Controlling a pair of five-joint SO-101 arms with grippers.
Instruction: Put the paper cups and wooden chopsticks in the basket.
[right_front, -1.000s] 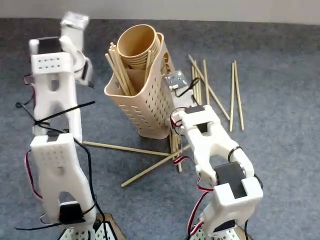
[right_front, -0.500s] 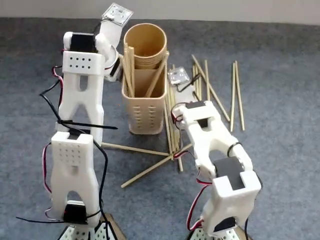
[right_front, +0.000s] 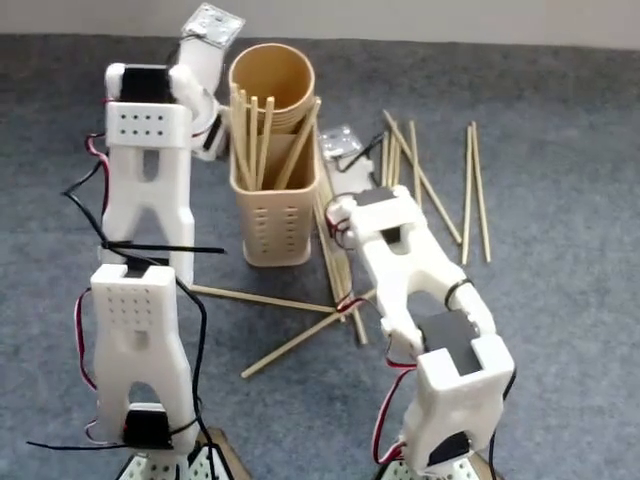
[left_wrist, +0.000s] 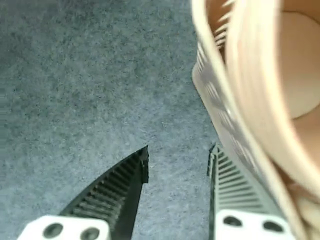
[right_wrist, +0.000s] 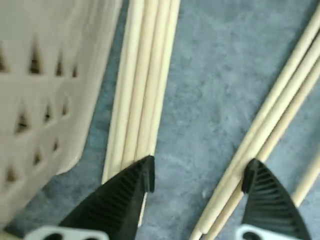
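The beige perforated basket stands upright on the grey carpet, with stacked paper cups and several wooden chopsticks inside. My left arm is at the basket's left side. Its gripper is open over bare carpet, one finger close beside the basket wall, and a cup's rim shows above. My right arm is just right of the basket. Its gripper hangs open low over the carpet, between a bundle of chopsticks lying along the basket and a second bundle.
More loose chopsticks lie on the carpet right of the basket, and others sit nearer it. Two long ones cross on the floor in front, between the arms. Open carpet lies far left and far right.
The basket has gone from leaning to upright and shifted left. The left arm swung in to the basket's side. The right arm followed a little leftward.
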